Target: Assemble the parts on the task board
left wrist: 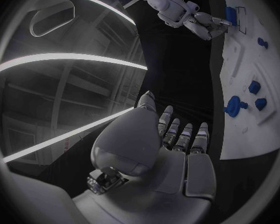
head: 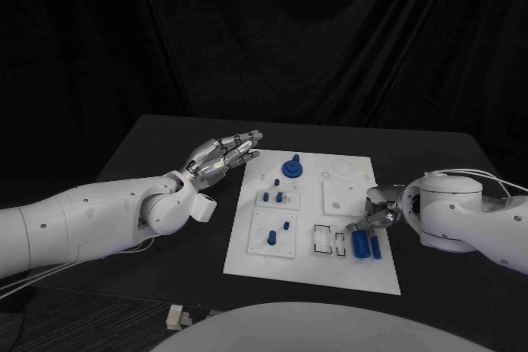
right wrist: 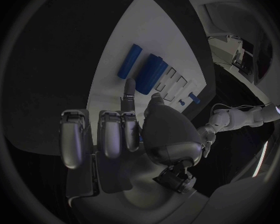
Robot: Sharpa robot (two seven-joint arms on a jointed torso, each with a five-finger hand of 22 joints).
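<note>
The white task board [head: 330, 268] lies in the middle of the black table. A round blue part [head: 293, 168] stands near its far edge, small blue pegs [head: 275, 195] and two blue pieces [head: 279, 231] sit on its left half, and two blue cylinders [head: 368, 246] lie side by side near its right edge. My left hand [head: 223, 157] hovers over the board's far left corner, fingers straight, holding nothing. My right hand [head: 378, 213] hangs just behind the cylinders [right wrist: 140, 64], most fingers [right wrist: 99, 134] curled in and one pointing at them, with nothing in its grasp.
Empty rectangular slots [head: 321, 239] sit just left of the cylinders. A square raised plate [head: 342, 195] lies under the right hand's fingertips. A small pale object [head: 176, 316] rests on the floor beyond the table's near edge. The table's dark surface surrounds the board.
</note>
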